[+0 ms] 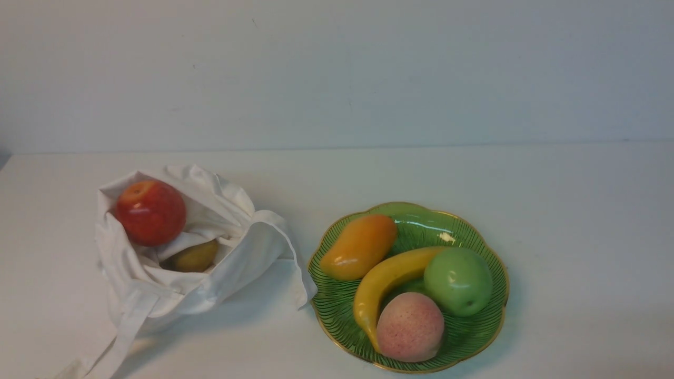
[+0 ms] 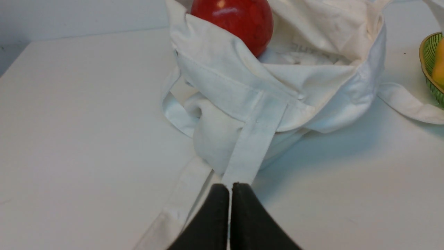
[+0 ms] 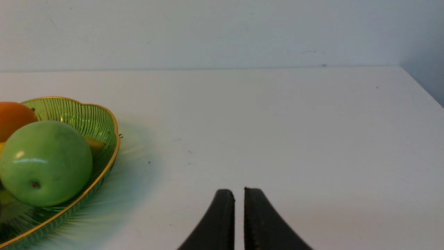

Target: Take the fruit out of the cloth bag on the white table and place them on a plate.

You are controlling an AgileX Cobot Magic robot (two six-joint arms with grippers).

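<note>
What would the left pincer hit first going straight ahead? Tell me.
The left pincer, shut, points at the bag strap right ahead, not touching; behind it, the cloth bag. Depth is uncertain.

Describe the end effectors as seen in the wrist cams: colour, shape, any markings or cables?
Only the fingertips show. The left end effector has two matte black fingers that curve inward and taper to blunt tips. The right end effector looks the same. No markings, cables or housings are visible, and neither arm appears in the front view.
</note>
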